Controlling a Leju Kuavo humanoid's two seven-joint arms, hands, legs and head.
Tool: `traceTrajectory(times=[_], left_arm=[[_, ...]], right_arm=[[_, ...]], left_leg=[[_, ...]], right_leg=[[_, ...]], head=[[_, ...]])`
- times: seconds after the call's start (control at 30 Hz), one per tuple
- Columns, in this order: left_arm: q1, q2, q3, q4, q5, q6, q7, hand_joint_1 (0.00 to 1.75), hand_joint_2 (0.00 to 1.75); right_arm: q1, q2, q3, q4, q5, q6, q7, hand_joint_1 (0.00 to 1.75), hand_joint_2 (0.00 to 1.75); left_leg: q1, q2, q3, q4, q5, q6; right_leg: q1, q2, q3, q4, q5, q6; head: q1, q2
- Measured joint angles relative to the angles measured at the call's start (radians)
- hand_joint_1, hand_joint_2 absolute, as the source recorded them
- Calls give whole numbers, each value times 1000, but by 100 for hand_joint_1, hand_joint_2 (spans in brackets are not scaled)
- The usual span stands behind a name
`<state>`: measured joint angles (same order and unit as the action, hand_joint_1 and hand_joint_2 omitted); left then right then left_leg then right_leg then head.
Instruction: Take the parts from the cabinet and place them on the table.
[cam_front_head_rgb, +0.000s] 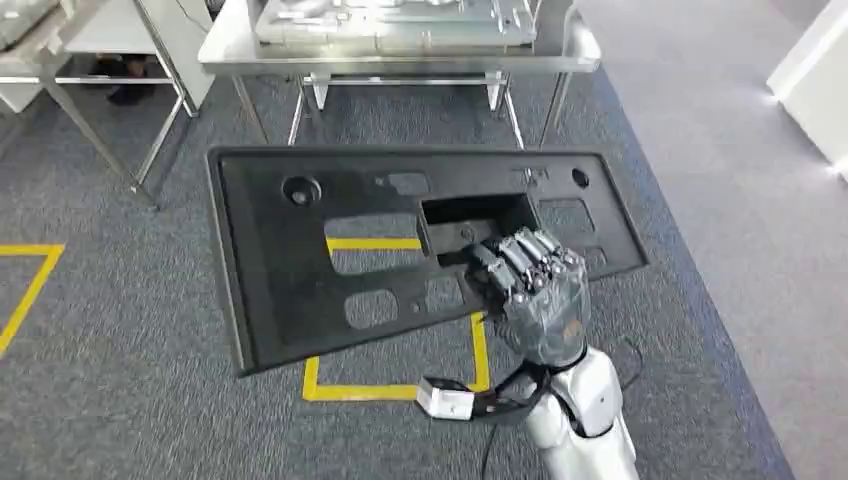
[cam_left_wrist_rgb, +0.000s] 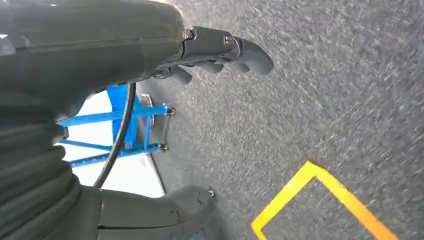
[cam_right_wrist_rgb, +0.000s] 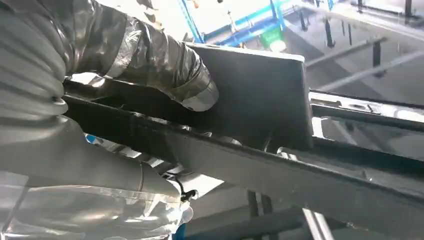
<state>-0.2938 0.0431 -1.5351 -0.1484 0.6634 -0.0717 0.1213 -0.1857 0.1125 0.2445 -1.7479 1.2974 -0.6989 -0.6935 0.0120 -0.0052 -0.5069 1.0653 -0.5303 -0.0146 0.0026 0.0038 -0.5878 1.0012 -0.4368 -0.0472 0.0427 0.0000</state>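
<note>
A large flat black plastic panel (cam_front_head_rgb: 300, 260) with several cut-outs hangs tilted above the carpet, in front of me. My right hand (cam_front_head_rgb: 535, 290) grips it at the edge of the central cut-out, fingers over the top. In the right wrist view the thumb (cam_right_wrist_rgb: 165, 65) presses against the panel's raised dark wall (cam_right_wrist_rgb: 260, 95). My left hand (cam_left_wrist_rgb: 215, 55) hangs beside my body over the carpet, fingers nearly straight and holding nothing. A steel table (cam_front_head_rgb: 230, 55) stands just beyond the panel, with a pale moulded part (cam_front_head_rgb: 390, 25) lying on it.
Yellow tape lines (cam_front_head_rgb: 395, 390) mark the grey carpet below the panel, another (cam_front_head_rgb: 30, 285) at the left. A second metal frame (cam_front_head_rgb: 110, 110) stands at the far left. A lighter floor strip (cam_front_head_rgb: 760, 200) runs along the right. Blue racking (cam_left_wrist_rgb: 120, 130) appears in the left wrist view.
</note>
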Motion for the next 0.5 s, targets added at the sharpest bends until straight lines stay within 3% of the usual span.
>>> traceTrajectory(times=[0.03, 0.1, 0.13, 0.17, 0.2, 0.27, 0.33, 0.37, 0.43, 0.5], left_arm=[[-2, 0, 0, 0, 0, 0, 0, 0, 175], [-2, 0, 0, 0, 0, 0, 0, 0, 175], [0, 0, 0, 0, -1, -1, 0, 0, 175], [3, 0, 0, 0, -2, -1, 0, 0, 175], [4, 0, 0, 0, -2, -1, 0, 0, 175], [4, 3, 0, 0, -2, 0, 0, 0, 175], [4, 4, 0, 0, -2, 0, 0, 0, 175], [1, 4, 0, 0, -2, 0, 0, 0, 175], [5, 6, 0, 0, -2, -1, 0, 0, 175], [6, 3, 0, 0, -2, 0, 1, 0, 175]], right_arm=[[-4, 2, 1, 0, 0, 0, 0, 175, 175], [-2, 3, 1, 1, 0, 0, 0, 175, 175], [0, 3, 1, 2, 0, 0, 0, 175, 175], [0, 3, 1, 2, 0, 0, 0, 175, 175], [0, 3, 1, 2, 0, 0, 0, 175, 175], [0, 3, 1, 2, 0, 0, 0, 175, 175], [0, 3, 2, 5, -1, 0, 0, 175, 175], [0, 5, 2, 5, -2, 0, 0, 175, 175], [3, 5, 2, 6, -1, 0, -1, 175, 175], [2, 5, 2, 6, -2, 0, -1, 175, 175]], left_leg=[[1, 0, -25, 48, -24, -2], [4, 0, -115, 185, -90, -7], [4, 0, -155, 230, -100, -13], [4, 0, -169, 228, -81, -15], [4, 0, -163, 179, -33, -13], [4, 1, -107, 3, 96, -9], [-11, 0, -105, -20, 66, 6], [-12, 0, -95, -29, 68, 16], [-9, 0, -91, -40, 73, 31], [1, -1, -58, -57, 70, 41]], right_leg=[[1, -1, 6, 0, -6, -4], [5, -2, 13, 1, -19, -6], [6, 0, 16, 3, -26, -6], [7, 2, 21, 6, -32, -5], [7, 5, 30, 9, -41, -2], [6, 6, 54, 16, -63, 4], [5, 3, 59, 14, -71, 14], [6, 4, 52, 13, -74, 21], [7, 4, 61, 16, -69, 33], [7, 3, 60, 44, -79, 44]], head=[[-2, 0], [-1, 0], [-1, 0], [-2, 0], [-1, 0], [-1, 0], [-1, 0], [-2, 0], [-1, 0], [0, 0]])
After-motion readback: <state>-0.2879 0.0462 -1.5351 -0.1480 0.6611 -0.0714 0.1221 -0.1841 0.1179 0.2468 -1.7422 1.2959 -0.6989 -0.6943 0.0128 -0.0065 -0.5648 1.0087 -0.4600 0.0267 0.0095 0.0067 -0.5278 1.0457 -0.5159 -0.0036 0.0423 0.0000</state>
